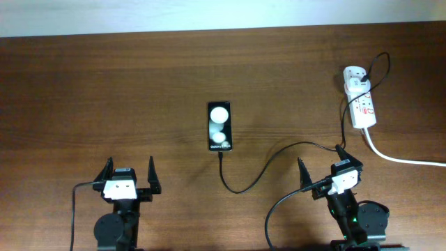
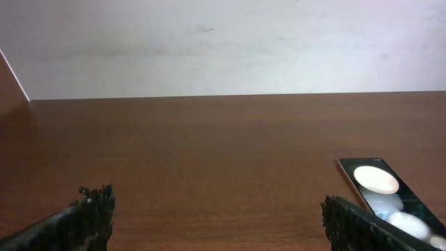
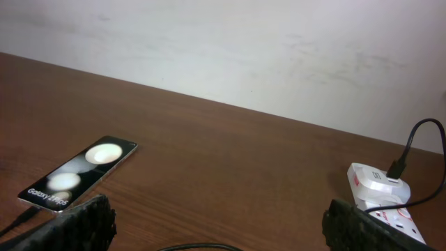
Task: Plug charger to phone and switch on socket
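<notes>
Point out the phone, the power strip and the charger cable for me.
phone [image 1: 219, 126], overhead view, middle of screen.
power strip [image 1: 362, 110], overhead view, middle of white body.
charger cable [image 1: 240, 191], overhead view, bottom of its loop.

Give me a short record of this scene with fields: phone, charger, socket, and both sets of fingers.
phone: flat on the table, mid-table, screen up with two white spots
charger: black cable curving from the phone's near edge to its white adapter on the socket; whether the tip is inserted cannot be told
socket: far right, white cord leaving rightward; switch state unclear
left gripper: fingers open, empty, nearer than the phone
right gripper: fingers open, empty, cable passing close by
</notes>
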